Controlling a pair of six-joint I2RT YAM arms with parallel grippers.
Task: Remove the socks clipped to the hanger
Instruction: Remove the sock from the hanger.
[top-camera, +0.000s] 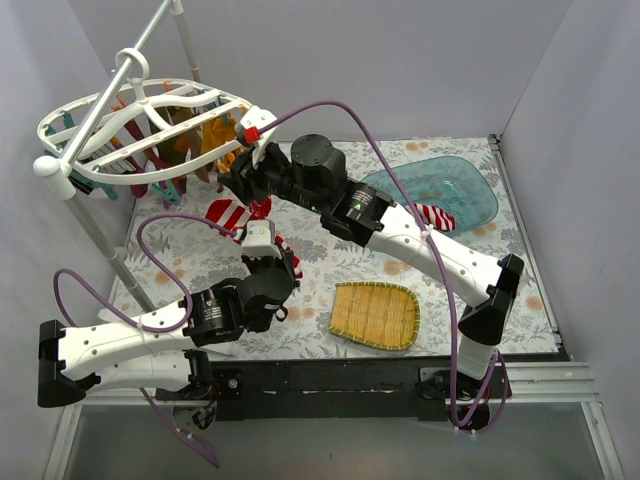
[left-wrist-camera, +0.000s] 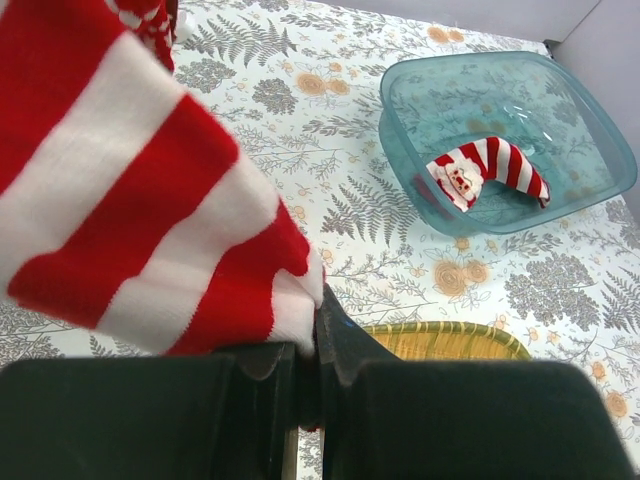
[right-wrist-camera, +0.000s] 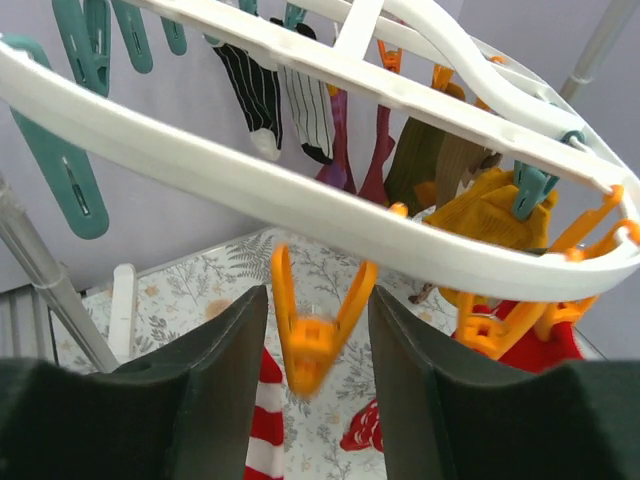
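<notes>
The white oval hanger hangs at the back left with several socks clipped to it. In the right wrist view its rim crosses the frame, with black-and-white striped socks, a purple sock, a brown sock and an orange sock behind it. My right gripper is open under the rim; its jaws stand either side of an empty orange clip without touching it. My left gripper is shut on a red-and-white striped sock, held below the hanger.
A teal tub at the back right holds one red-and-white sock, also in the left wrist view. A woven bamboo tray lies at the front middle. The grey-white pole stand rises at the left.
</notes>
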